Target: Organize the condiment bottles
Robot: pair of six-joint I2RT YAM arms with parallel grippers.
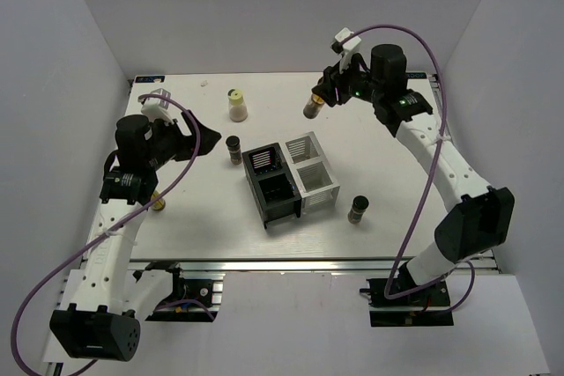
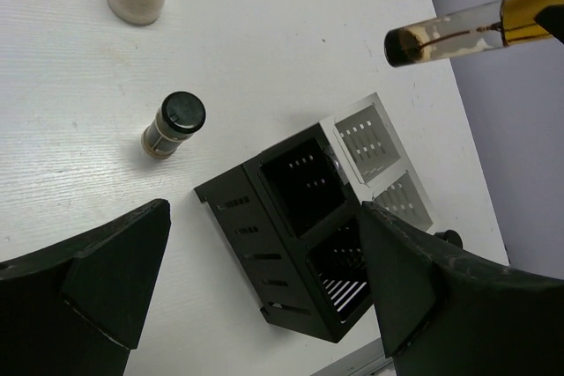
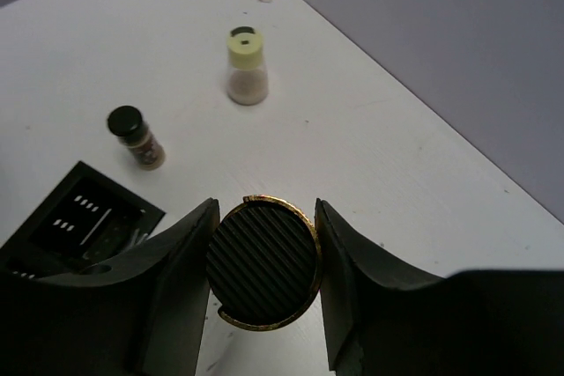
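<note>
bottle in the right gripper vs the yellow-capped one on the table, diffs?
The held bottle is in the air, its cap clamped in the right gripper; the yellow-capped bottle stands free on the table. The held bottle's cap is ribbed black, gold-rimmed; the yellow-capped bottle's is pale yellow. The held bottle looks clear with brown at its base; the yellow-capped bottle holds cream-white contents. Both are small capped cylinders.

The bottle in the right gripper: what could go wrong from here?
The right gripper holds the bottle only by its cap, in the air, so it may slip or swing. The organizer has narrow-looking cells; lowered off-centre, the bottle could catch a wall and shift it.
</note>
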